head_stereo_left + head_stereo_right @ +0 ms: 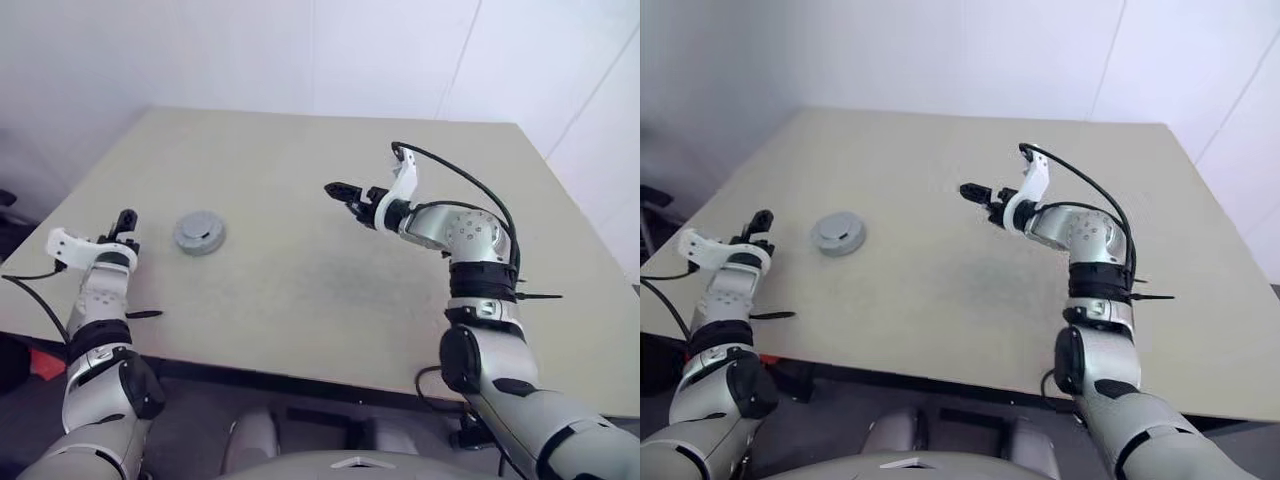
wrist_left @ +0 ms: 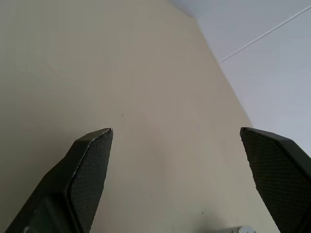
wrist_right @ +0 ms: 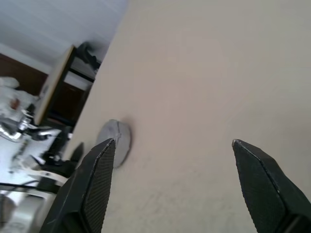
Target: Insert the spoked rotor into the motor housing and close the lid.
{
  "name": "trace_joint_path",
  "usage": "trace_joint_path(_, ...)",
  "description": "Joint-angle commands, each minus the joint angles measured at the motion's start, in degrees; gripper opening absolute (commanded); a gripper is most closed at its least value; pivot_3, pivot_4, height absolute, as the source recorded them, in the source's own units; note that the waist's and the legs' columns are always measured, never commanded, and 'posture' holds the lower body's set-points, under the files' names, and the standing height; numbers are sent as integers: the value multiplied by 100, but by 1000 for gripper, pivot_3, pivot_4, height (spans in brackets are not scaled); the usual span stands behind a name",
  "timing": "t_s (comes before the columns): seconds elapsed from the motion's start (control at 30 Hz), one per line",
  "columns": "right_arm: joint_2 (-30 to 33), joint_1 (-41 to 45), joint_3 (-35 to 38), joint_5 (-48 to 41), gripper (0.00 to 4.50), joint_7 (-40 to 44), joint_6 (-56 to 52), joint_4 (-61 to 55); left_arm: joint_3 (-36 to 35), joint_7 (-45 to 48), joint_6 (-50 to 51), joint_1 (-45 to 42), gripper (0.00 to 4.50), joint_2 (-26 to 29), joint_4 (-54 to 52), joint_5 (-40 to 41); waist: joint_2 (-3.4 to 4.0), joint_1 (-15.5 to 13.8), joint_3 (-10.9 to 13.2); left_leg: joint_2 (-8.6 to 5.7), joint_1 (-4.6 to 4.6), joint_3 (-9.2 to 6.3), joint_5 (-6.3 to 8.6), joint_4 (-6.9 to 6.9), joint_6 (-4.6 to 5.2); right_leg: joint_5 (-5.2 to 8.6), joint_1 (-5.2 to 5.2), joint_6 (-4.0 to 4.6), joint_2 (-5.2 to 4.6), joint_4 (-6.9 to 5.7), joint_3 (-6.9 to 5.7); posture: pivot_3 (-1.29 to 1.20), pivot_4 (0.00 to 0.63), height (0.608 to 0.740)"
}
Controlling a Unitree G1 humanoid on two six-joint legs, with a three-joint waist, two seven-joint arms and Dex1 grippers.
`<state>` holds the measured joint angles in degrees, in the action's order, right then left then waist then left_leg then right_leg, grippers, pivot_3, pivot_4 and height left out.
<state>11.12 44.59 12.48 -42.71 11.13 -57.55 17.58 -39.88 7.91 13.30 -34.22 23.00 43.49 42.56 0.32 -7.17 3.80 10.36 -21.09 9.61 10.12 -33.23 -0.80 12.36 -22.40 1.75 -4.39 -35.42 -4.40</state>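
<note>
The motor housing point(image 1: 199, 233) stands on the left part of the beige table point(image 1: 320, 290) as a round silver-grey puck. A plain grey face, the lid point(image 1: 837, 230), lies flat on top of it. The spoked rotor is hidden. My left gripper point(image 1: 125, 222) hovers just left of the housing, apart from it, open and empty; the left wrist view shows its fingers point(image 2: 92, 165) spread wide over bare table. My right gripper point(image 1: 345, 197) hangs above the table's middle, well to the right of the housing, pointing left, open and empty. The right wrist view shows the housing point(image 3: 119, 141) beyond one finger.
The table's near edge point(image 1: 300, 375) runs beneath both arms. White walls close in behind and to the right. Dark furniture and clutter point(image 3: 53, 102) stand off the table's left side in the right wrist view.
</note>
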Motion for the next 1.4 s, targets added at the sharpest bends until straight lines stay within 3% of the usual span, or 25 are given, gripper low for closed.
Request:
trace_joint_path(0.03,563,-225,-822,936,4340,1238,1420,-430,759,429,-405,-326,4459,34,-708,-634,-9,-105,4,-1,-2,0,1,-1,1,0,3,0,-3,2,-3,0,0,740)
trace_joint_path(0.37,2311,-801,-1191,2015,4340,3922,3654,74,3117,2239,-45,-270,4459,-162,-2548,-1608,-22,-151,8,-12,1,3,4,-15,9,-4,16,18,-18,-4,-1,0,0,740)
trace_joint_path(0.47,2664,-1001,-1425,2794,4340,4016,4650,537,4013,2718,-158,123,4459,-226,-2763,-2209,-17,-103,5,-10,-2,10,13,-16,27,7,13,36,-16,-10,2,0,0,740)
trace_joint_path(0.53,2910,-1015,-1766,3799,4340,3369,5777,1513,4616,2852,-489,466,4459,-171,-2589,-2870,-16,-30,4,-5,-1,19,17,-16,34,11,13,43,-13,-12,4,0,0,740)
trace_joint_path(0.6,2813,-1066,-1623,3814,4340,3301,6210,1949,4876,2937,-686,715,4459,-190,-2540,-3147,-16,12,4,0,1,19,17,-18,33,13,7,45,-7,-12,2,0,0,740)
trace_joint_path(0.8,2488,-1109,-1409,3694,4340,3406,6552,2063,4906,2913,-1080,689,4459,-376,-2119,-3490,-2,86,1,38,-53,19,30,-74,62,5,-52,80,16,-45,-7,0,0,740)
trace_joint_path(1.03,2350,-1064,-1300,3704,4340,3290,6681,2134,4779,2924,-1145,571,4459,-517,-2015,-3531,-2,109,0,40,2,28,49,-109,99,1,23,79,9,-25,-5,0,0,740)
trace_joint_path(1.4,2286,-992,-1217,3726,4340,3172,6780,2210,4634,2591,-1304,423,4459,-696,-1872,-3625,-2,118,0,41,-1,28,52,-109,105,0,22,80,9,-31,-5,0,0,740)
